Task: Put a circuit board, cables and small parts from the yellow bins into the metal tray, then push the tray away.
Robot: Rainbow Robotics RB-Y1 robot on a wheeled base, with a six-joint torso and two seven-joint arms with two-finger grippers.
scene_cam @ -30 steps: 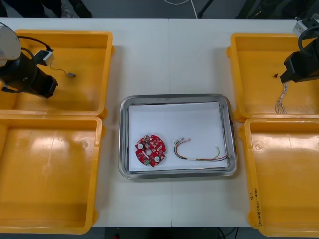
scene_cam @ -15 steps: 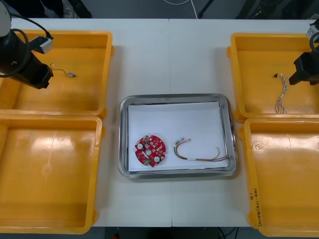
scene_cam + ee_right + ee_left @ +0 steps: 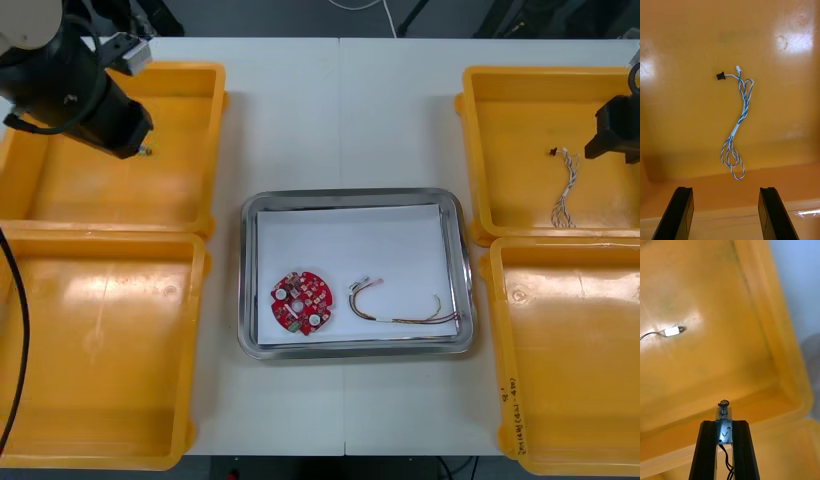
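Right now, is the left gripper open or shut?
Shut on a small metal part, clamped between the left gripper's fingers above a yellow bin. The right gripper hangs open near the twisted cable.

Left arm [image 3: 85,100] black; white cap [image 3: 25,20]. Right end effector fingers [image 3: 769,213] flat, black.

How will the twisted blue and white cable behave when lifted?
Probably floppy: the cable lies in loose loops beyond the open right gripper, so its ends would likely dangle. It looks thin, so likely light. Its black connector may swing.
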